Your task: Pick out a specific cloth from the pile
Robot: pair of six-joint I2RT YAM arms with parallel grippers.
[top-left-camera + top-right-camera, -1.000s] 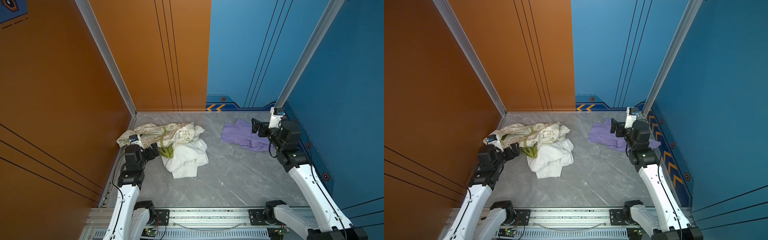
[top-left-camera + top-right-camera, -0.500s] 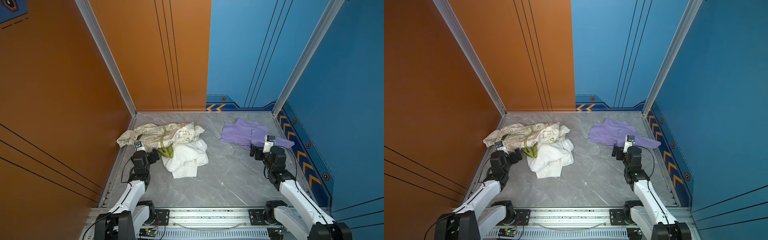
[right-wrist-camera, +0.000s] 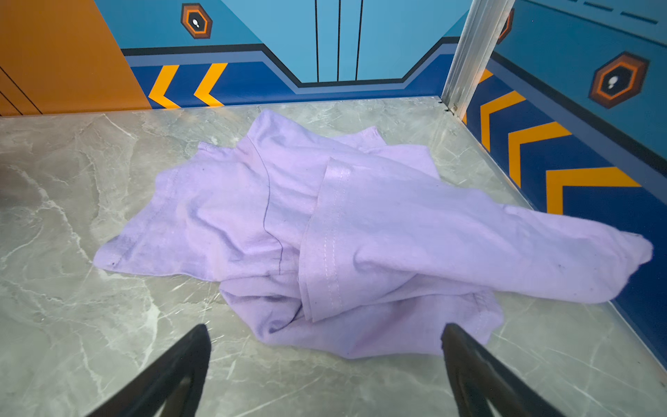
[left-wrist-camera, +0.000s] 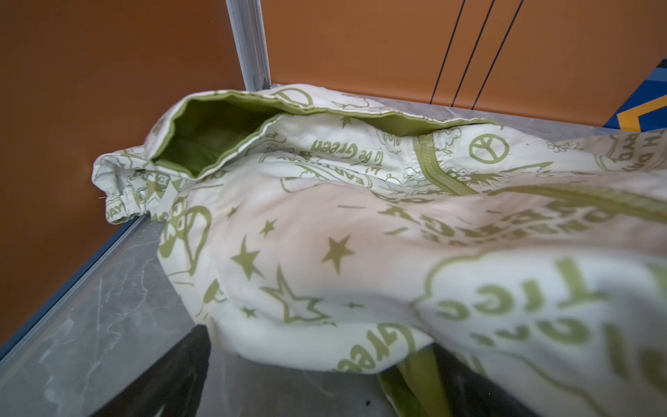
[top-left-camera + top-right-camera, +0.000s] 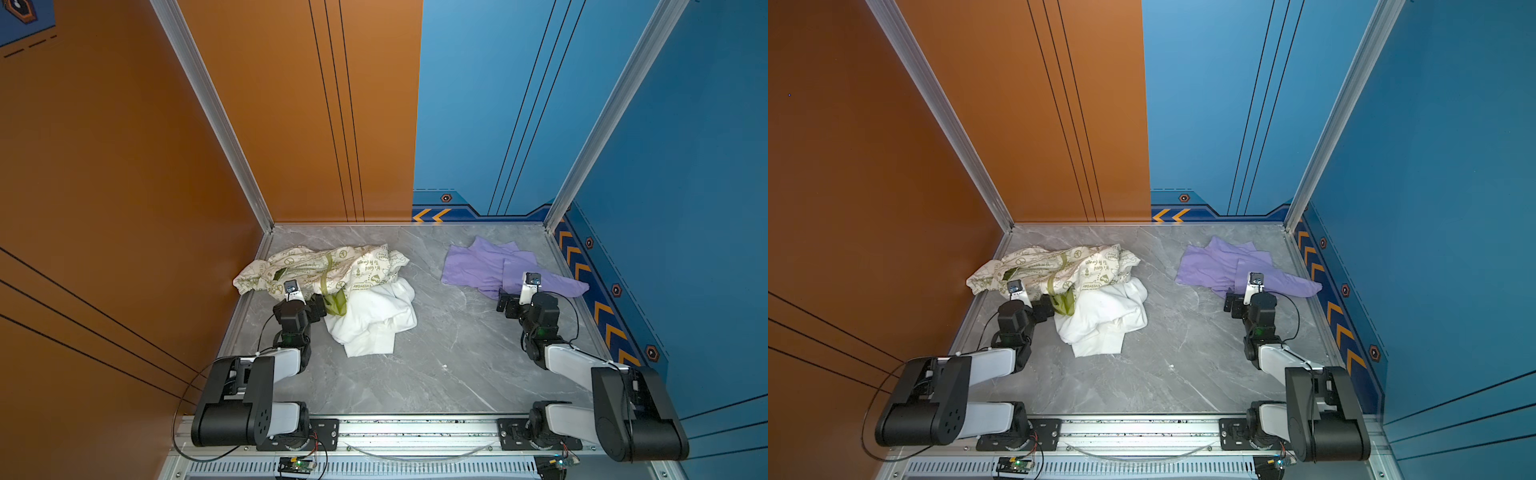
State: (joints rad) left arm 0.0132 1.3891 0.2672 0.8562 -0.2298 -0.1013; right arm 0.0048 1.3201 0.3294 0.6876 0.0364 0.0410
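The cloth (image 5: 490, 266) (image 5: 1217, 262), plain lavender, lies spread on the table at the far right, apart from the pile. In the right wrist view the cloth (image 3: 325, 224) is rumpled, with one sleeve reaching the blue wall. My right gripper (image 5: 505, 305) (image 5: 1231, 305) (image 3: 325, 326) sits low at its near edge, open and holding nothing. The pile at the left is a cream green-printed cloth (image 5: 332, 266) (image 4: 325, 234) lying partly over a white cloth (image 5: 378, 316). My left gripper (image 5: 318, 307) (image 5: 1044, 309) (image 4: 323, 346) is open at the pile's near-left edge, and cream fabric droops over one finger.
Orange walls (image 5: 124, 208) close the left and back, blue walls (image 5: 685, 208) the right. A strip of grey marble tabletop (image 5: 436, 345) separates the pile from the lavender cloth. An aluminium rail (image 5: 415, 428) with both arm bases runs along the front.
Both arms have dropped and pulled back toward the front rail. My right gripper has come off the lavender cloth, uncovering its right sleeve. The cloths lie where they were.
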